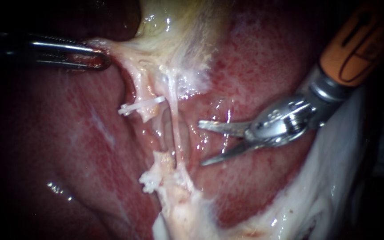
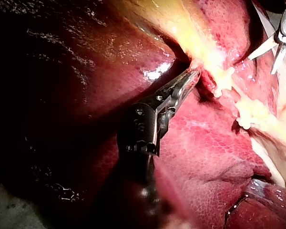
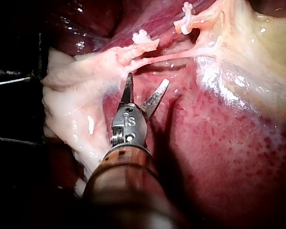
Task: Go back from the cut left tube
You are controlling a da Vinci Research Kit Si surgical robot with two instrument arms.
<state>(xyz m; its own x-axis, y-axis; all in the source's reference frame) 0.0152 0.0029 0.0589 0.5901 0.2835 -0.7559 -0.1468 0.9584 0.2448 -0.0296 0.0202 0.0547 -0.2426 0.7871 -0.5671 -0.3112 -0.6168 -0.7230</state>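
The gallbladder sits pale yellow and glistening, and everything here hangs off it. Just below its lower end the left tube is cut clean through. The near stump dangles right under the gallbladder with a white clip across it. The far stump lies well away from the gallbladder, with a cluster of white clips on its side. There is an open gap between the two ends, nothing bridging it. Beside that gap a thin right tube runs whole from the gallbladder down into the pale tissue at the far stump.

Now the left instrument: it comes in level with the gallbladder's lower edge. Its jaws are closed down on a pale fringe of the gallbladder and pull it taut sideways. The left wrist view shows the same bite, with both jaws on that tissue.

And the right instrument: it is farther from the gallbladder than the near stump, out over the red liver. Its two slim blades stand spread in a clear V with nothing between them. The tips point toward the whole tube, near it but not touching. The right wrist view agrees: the blades are apart and empty, just short of that strand, and clear of both cut ends.
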